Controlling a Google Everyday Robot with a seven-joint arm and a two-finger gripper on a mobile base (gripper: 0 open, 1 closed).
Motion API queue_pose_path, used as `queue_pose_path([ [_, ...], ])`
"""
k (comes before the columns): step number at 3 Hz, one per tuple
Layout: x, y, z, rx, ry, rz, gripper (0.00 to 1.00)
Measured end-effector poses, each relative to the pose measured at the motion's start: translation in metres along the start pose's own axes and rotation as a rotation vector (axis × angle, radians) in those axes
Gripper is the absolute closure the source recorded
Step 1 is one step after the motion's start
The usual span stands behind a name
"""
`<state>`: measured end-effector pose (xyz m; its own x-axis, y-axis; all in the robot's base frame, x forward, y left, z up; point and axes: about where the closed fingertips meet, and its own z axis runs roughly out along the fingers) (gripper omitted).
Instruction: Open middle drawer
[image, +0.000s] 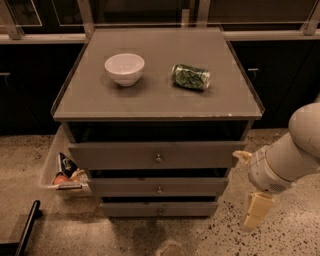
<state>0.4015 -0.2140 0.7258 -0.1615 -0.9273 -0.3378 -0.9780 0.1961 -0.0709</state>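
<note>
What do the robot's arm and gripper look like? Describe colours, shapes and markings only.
The arm is off-white, built of smooth, rounded segments, with small dots round the wrist end. The gripper, right of the cabinet, has two pale cream, blocky fingers. No cables or lettering show.

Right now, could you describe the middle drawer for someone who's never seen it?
Beside the end effector stands a grey cabinet topped with a bowl and can. The middle drawer is the second of three fronts: shallower than the top one, wider than the bottom one.
</note>
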Motion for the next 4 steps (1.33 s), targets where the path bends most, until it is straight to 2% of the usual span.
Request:
queue_pose_path([
  [1,0.001,-0.001,0.009,-0.016,-0.010,0.007,0.00],
  [2,0.006,-0.001,0.044,-0.030,-0.052,-0.022,0.00],
  [4,0.019,-0.015,0.112,0.014,-0.156,-0.116,0.00],
])
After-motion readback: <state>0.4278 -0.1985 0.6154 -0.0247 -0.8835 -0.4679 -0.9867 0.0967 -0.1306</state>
